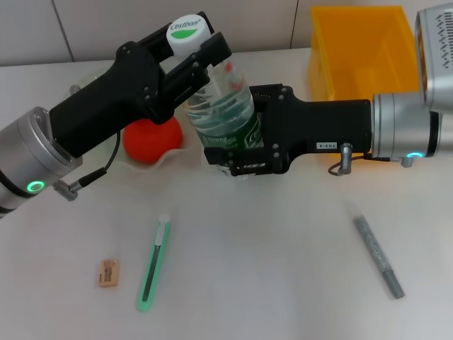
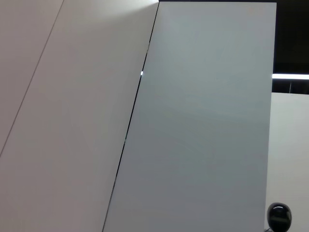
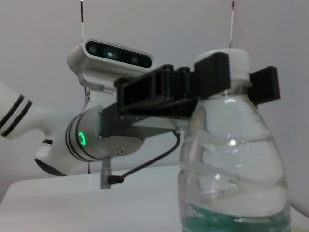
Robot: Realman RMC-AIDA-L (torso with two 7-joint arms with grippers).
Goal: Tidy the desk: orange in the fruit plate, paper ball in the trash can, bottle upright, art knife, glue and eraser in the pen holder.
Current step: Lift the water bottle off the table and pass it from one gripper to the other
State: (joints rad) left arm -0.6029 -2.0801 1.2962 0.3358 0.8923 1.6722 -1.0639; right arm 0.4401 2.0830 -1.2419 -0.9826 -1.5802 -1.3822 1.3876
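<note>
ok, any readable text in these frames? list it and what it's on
"Cestbon": on the white cap of the bottle, held in the left gripper jaws.
Green bottle label: print too blurred to read.
Small white tag on the right gripper: too small to read.
Nothing else readable.

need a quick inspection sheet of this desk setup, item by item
surface: white table, mostly bare at the front
job's things: bottle upright; orange in fruit plate; green art knife, eraser and grey glue stick lying flat on the table
clutter: nothing seen
grippers: left gripper shut on the bottle at its cap; right gripper shut on the bottle lower down
cables: thin black lead at left wrist
surroundings: yellow bin at the back, pale wall
</note>
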